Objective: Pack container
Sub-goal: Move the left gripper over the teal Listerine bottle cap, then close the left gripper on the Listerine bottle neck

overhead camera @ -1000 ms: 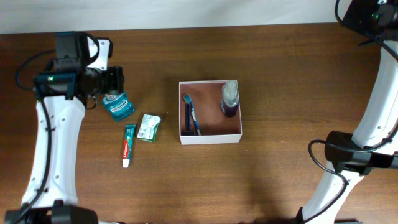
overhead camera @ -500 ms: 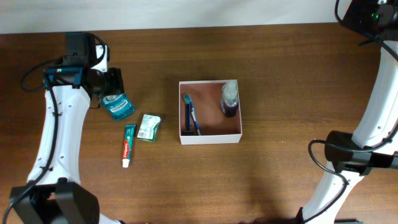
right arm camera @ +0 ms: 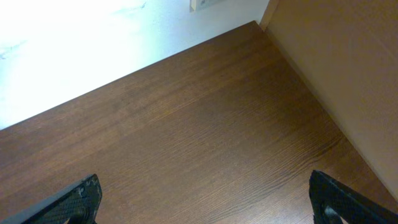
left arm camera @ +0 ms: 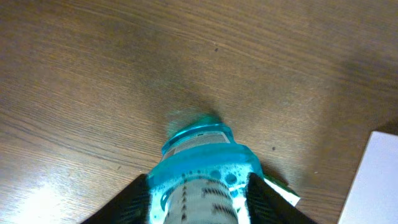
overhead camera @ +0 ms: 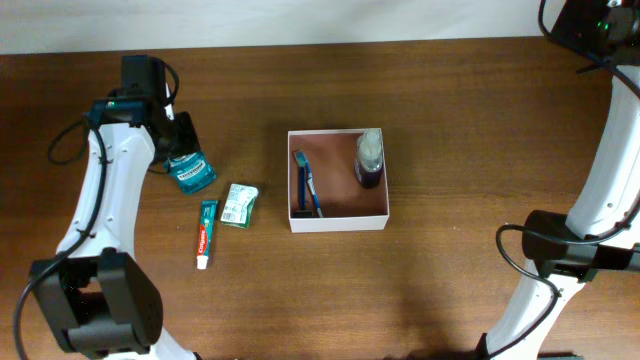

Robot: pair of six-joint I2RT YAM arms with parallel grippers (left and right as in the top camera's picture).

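The container (overhead camera: pixel 338 224) is a square white-walled box at the table's middle, holding a blue toothbrush (overhead camera: pixel 307 185) and a purple bottle (overhead camera: pixel 369 160). Left of it a teal mouthwash bottle (overhead camera: pixel 192 172) stands on the wood. My left gripper (overhead camera: pixel 180 150) is down over that bottle's upper end. In the left wrist view both black fingers are at either side of the mouthwash bottle (left arm camera: pixel 202 168), and my left gripper (left arm camera: pixel 198 182) is still closing on it. My right gripper (right arm camera: pixel 204 186) stands wide open above bare wood, holding nothing.
A red and white toothpaste tube (overhead camera: pixel 207 232) and a small green packet (overhead camera: pixel 239 204) lie between the mouthwash bottle and the container. The right arm (overhead camera: pixel 600 190) rises along the table's right side. A corner of the container (left arm camera: pixel 380 180) shows in the left wrist view.
My left arm has come down and turned over the mouthwash bottle, and its jaws have narrowed around the bottle. The right arm has not moved.
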